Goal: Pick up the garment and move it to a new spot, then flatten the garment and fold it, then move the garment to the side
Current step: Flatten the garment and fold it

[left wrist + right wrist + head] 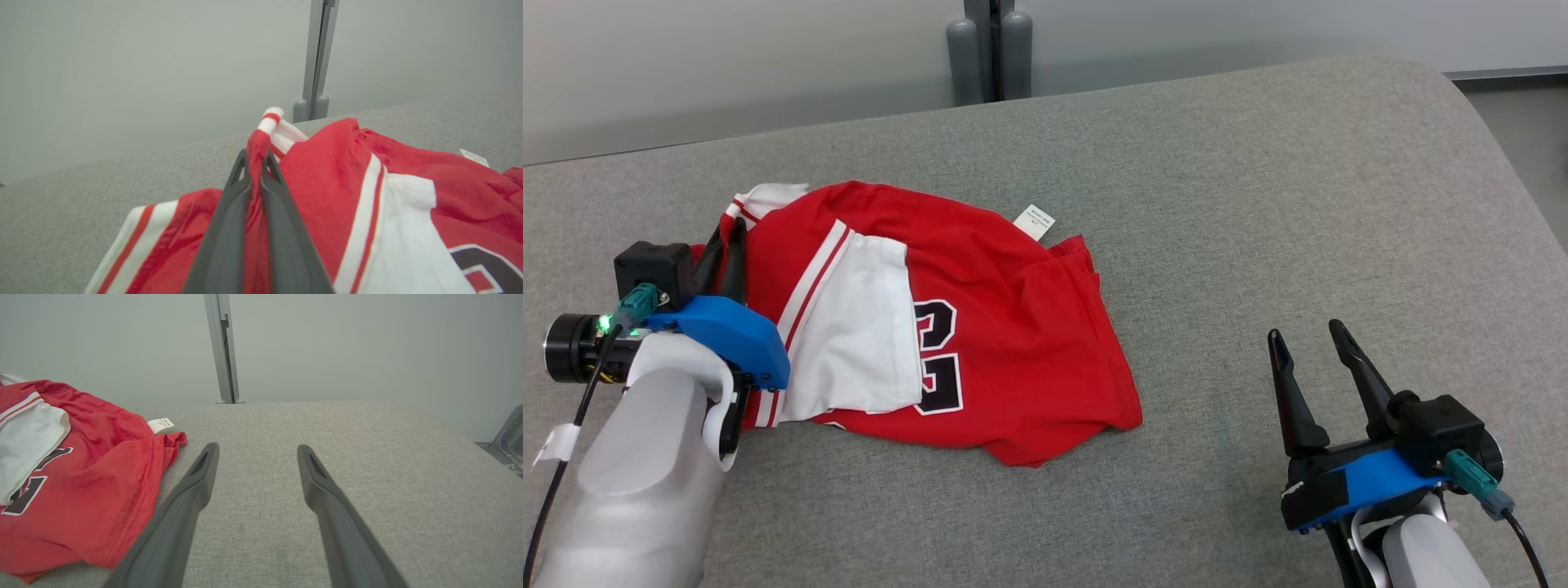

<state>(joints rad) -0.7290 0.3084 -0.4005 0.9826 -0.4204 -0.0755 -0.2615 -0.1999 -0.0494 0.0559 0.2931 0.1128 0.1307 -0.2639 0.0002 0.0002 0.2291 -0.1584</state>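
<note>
The red jersey (pixel 1013 343) lies crumpled on the left half of the grey fabric tabletop (pixel 1258 204), a white panel folded over its front and a white label (pixel 1035 221) at its far edge; the left pincer (pixel 727 237) is clamped on a red fold at the jersey's left edge, by the striped white trim; the right pincer (pixel 1307 333) stands apart, well right of the jersey, holding nothing.

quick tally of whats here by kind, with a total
red and white jersey garment: 1
dark two-fingered pincers: 2 (left pincer, right pincer)
grey fabric-covered surface: 1
grey metal post: 1
total: 5
</note>
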